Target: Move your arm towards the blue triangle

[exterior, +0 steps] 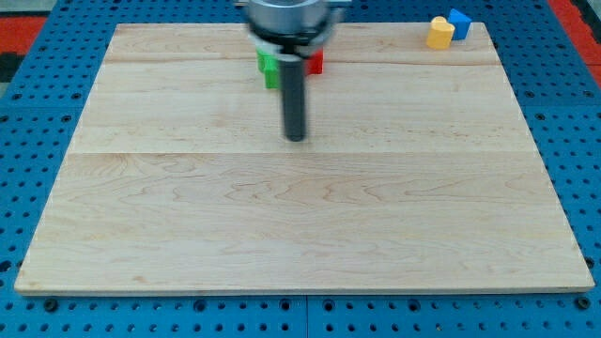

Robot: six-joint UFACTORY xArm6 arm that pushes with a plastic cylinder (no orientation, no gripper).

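Note:
The blue block (459, 23), whose shape is hard to make out, sits at the board's top right corner, touching a yellow block (439, 33) on its left. My tip (296, 137) rests on the board in the upper middle, far to the left of and below the blue block. A green block (269, 70) and a red block (315, 63) lie just above my tip, partly hidden by the rod and the arm.
The wooden board (300, 216) lies on a blue perforated table (28, 113). The arm's grey head (289, 21) hangs over the board's top edge.

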